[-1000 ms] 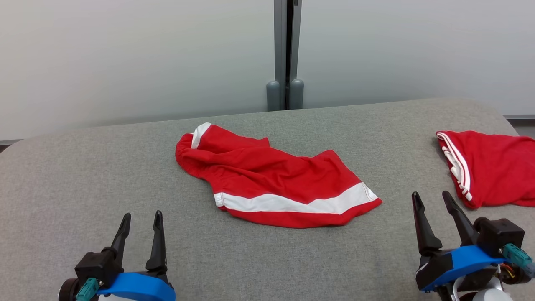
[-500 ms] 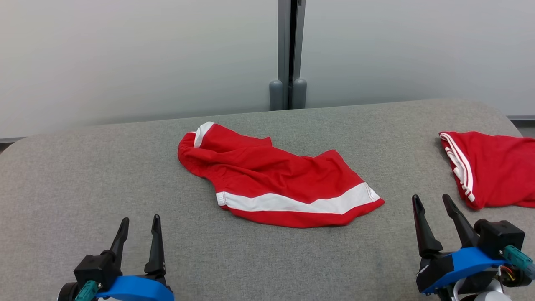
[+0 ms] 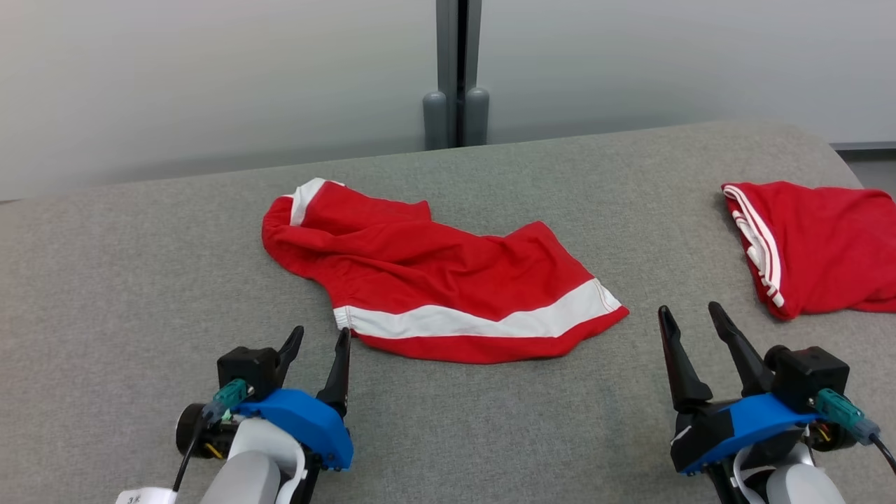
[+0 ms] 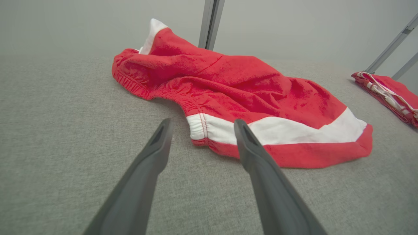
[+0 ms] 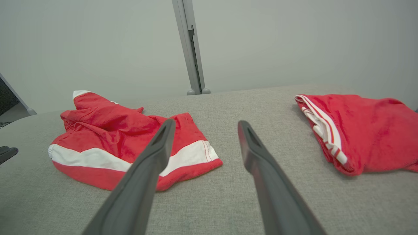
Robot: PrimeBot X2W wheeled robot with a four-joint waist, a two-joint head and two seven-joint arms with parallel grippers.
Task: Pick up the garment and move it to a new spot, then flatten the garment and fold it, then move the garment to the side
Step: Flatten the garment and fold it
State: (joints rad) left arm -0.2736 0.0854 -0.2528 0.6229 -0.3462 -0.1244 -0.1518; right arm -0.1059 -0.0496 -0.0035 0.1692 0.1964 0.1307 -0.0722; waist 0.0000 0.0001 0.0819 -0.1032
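Note:
The garment [image 3: 434, 280] is a pair of red shorts with a white band, lying crumpled at the middle of the grey padded table [image 3: 126, 280]. My left gripper [image 3: 322, 330] stands open just short of its near left corner, where the white band ends. In the left wrist view that corner of the garment [image 4: 235, 85] lies right beyond the open left gripper [image 4: 203, 121]. My right gripper [image 3: 688, 308] is open and empty, to the right of the garment's near right corner. In the right wrist view the garment [image 5: 111, 137] lies left of the open right gripper [image 5: 206, 121].
A second red piece with white stripes [image 3: 819, 245] lies folded at the table's right edge, also seen as the red piece [image 5: 369, 130] in the right wrist view. A grey post [image 3: 456, 84] stands behind the table against pale wall panels.
The camera has shifted a little. My left gripper has moved forward and to the right, up to the garment's near left corner. The right gripper and the garment have stayed put.

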